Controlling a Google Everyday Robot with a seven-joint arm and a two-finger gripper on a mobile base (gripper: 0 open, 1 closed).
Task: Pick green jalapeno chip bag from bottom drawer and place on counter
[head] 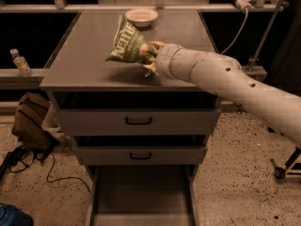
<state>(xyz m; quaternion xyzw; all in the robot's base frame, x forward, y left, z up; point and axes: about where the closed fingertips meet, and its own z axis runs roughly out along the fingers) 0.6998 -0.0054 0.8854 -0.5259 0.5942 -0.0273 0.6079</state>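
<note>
Up on the counter, a grey cabinet top above three drawers, the robot's pale arm reaches in from the right. Below, the bottom drawer stands pulled out, its flat grey floor showing, while the two upper drawers with black handles sit only slightly out. The chip bag is over the middle of the counter, tilted with its top toward the rear, pinched at its lower right corner by the gripper, whose fingers are closed on it; whether the bag's lower edge touches the surface cannot be told. A white bowl sits just behind the bag near the counter's back edge. A water bottle stands on a ledge at left.
</note>
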